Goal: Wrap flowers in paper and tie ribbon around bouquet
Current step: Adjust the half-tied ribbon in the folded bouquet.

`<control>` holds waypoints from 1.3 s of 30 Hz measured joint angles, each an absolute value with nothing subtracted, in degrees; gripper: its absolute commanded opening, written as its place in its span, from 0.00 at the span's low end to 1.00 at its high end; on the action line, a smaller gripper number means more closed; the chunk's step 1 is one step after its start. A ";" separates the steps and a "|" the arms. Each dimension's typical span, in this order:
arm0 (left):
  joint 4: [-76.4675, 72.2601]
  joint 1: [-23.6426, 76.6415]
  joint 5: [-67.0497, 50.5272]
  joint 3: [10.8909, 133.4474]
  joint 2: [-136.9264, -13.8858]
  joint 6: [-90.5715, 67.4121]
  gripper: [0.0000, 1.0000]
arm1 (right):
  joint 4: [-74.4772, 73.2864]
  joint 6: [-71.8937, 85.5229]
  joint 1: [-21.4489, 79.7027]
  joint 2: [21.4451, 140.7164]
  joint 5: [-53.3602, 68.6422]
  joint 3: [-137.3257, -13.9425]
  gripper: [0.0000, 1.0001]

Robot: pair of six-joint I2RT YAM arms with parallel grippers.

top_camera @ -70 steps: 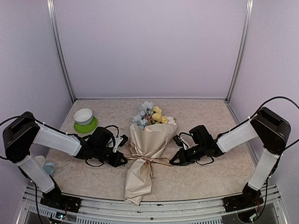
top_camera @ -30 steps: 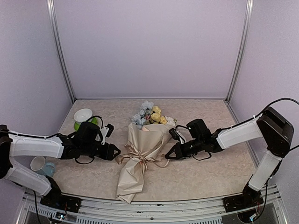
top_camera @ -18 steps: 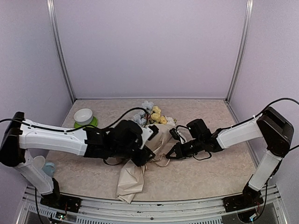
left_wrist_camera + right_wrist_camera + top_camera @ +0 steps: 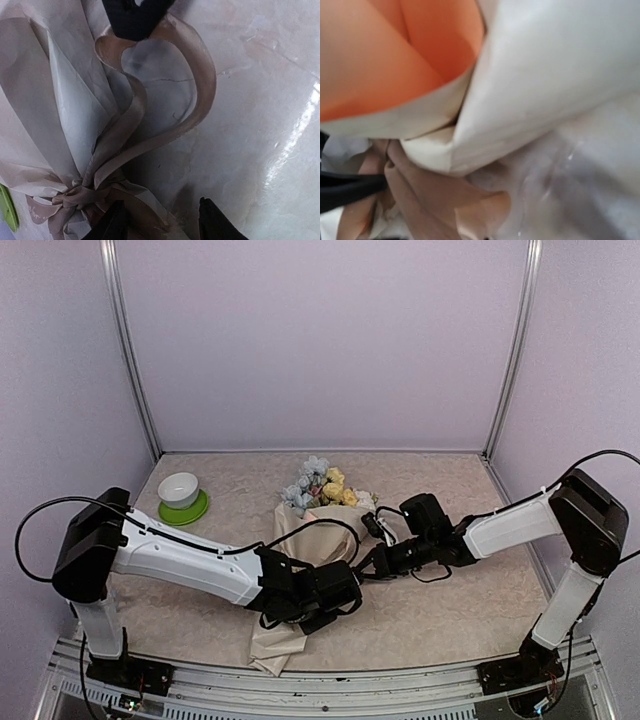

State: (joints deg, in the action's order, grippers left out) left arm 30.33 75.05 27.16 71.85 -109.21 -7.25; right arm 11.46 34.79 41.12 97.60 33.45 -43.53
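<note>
The bouquet lies mid-table with its flowers at the far end, and the beige paper narrows toward me. In the left wrist view the tan ribbon is knotted round the paper and curls out in a loop. My right gripper pinches the top of that loop, shut on it. My left gripper hovers open just right of the knot. Its black fingertips straddle a ribbon tail and a paper fold. The right wrist view shows mostly paper and ribbon close up.
A white bowl sits on a green plate at the back left. My left arm stretches low across the table in front of the bouquet's lower end. The cell's walls close the table on three sides.
My left arm has swung from the left side across the bouquet's stem end, so its gripper now hovers near the knot. The right gripper has kept its place on the ribbon.
</note>
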 measured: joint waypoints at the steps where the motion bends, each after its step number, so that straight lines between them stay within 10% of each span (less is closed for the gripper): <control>1: 30.76 75.22 27.99 71.85 -110.02 -7.20 0.32 | 11.51 34.79 41.12 97.60 33.54 -43.53 0.00; 17: 28.45 73.17 24.23 67.64 -104.36 -8.80 0.01 | 11.81 34.79 41.12 97.60 33.87 -43.53 0.00; 39: 18.52 63.61 7.49 56.21 -90.17 -13.41 0.00 | 5.30 30.83 41.54 93.14 30.28 -48.53 0.42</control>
State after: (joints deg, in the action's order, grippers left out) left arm 18.52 63.61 7.49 56.21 -90.17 -13.41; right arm 5.30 30.83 41.54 93.14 30.28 -48.53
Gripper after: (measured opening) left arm 0.008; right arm 0.401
